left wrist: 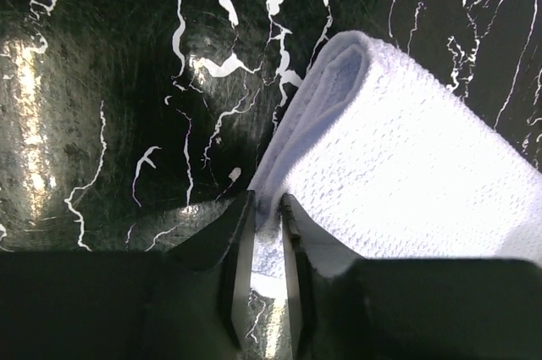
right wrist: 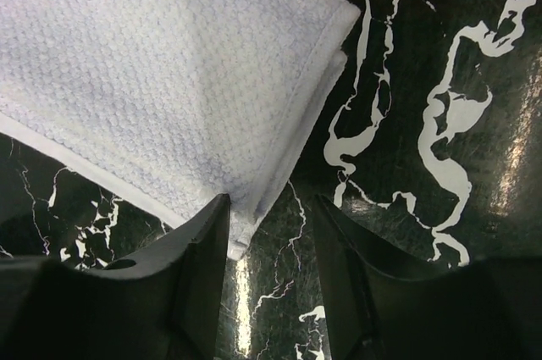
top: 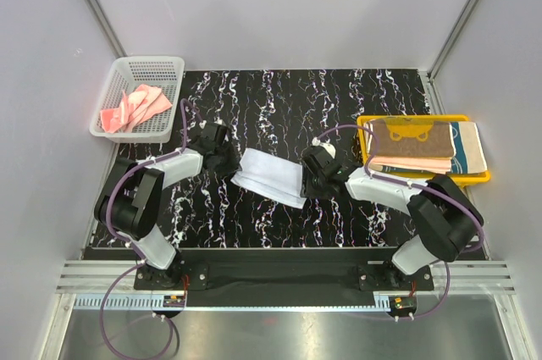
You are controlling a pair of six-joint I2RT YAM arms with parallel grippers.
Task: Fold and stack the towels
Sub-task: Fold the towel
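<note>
A light blue-white towel (top: 269,175) lies folded on the black marbled table, between my two grippers. My left gripper (top: 227,161) is at the towel's left end. In the left wrist view its jaws (left wrist: 267,203) are pinched on the folded edge of the towel (left wrist: 398,165). My right gripper (top: 312,175) is at the towel's right end. In the right wrist view it (right wrist: 271,203) stands open, and the corner of the towel (right wrist: 161,63) touches its left finger (right wrist: 199,250). The corner and some table show in the gap.
A white mesh basket (top: 148,61) at the back left holds a coral pink towel (top: 135,108). A yellow tray (top: 412,118) at the right carries a stack of folded towels (top: 419,150), brown on top. Grey walls close in the table on three sides.
</note>
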